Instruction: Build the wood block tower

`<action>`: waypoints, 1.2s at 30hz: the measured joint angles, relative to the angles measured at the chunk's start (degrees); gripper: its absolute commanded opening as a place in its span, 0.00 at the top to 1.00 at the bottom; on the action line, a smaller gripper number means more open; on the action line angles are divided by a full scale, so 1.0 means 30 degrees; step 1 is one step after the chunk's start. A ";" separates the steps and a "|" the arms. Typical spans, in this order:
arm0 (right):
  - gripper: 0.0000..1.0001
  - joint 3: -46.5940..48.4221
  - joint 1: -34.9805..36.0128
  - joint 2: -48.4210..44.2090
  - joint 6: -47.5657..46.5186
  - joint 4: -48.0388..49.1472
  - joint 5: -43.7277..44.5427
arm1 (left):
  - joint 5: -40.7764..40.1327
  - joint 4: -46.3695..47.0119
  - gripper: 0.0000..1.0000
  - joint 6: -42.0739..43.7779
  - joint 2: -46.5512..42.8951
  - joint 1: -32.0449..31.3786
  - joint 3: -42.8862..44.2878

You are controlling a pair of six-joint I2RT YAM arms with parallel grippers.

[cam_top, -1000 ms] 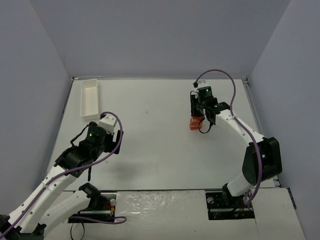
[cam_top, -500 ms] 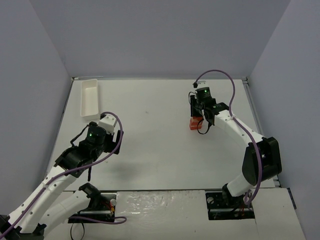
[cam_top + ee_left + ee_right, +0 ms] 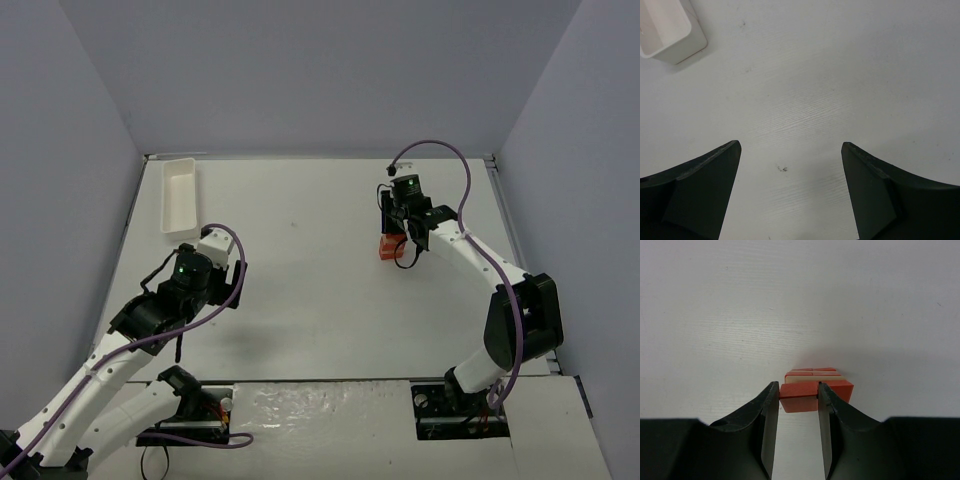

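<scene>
The right gripper (image 3: 796, 393) is pinching a small bright red wooden block (image 3: 799, 401) between its two black fingers (image 3: 767, 420), its jaws closing narrowly on the block's left and right faces. That block is sitting at the near top edge of the wood block tower (image 3: 815, 374), a small stack of red cubes with a pale tan layer showing beneath its top row. Another red piece is showing just beside the right-hand finger. Whether the gripped block is resting on the stack or hanging just above it cannot be told

The long white rectangular plastic tray (image 3: 166, 205) is lying on the white wood-grained table (image 3: 300, 290). Seen from above, the tower is standing well to the right of this tray, a little nearer the arm bases than the tray's near end. The right arm is reaching over the tower from the side away from the tray

The left gripper (image 3: 790, 150) is hanging with its jaws spread wide and nothing between them. It is facing bare table just to the near-right of the tray, one corner of which is showing at the upper left of the left wrist view, well apart from both fingertips
</scene>
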 measured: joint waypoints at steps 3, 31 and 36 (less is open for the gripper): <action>0.91 0.0000 0.0021 0.0041 0.0008 0.0006 0.0000 | 0.0020 0.0000 0.21 0.0000 0.0000 0.0000 0.0000; 0.74 -0.0248 0.0212 0.0117 0.0146 0.0277 0.0503 | 0.0066 0.0000 0.21 0.0001 -0.0036 0.0000 0.0000; 0.71 -0.0255 0.0227 0.0124 0.0195 0.0277 0.0543 | 0.0066 0.0000 0.21 0.0007 -0.0036 0.0000 0.0000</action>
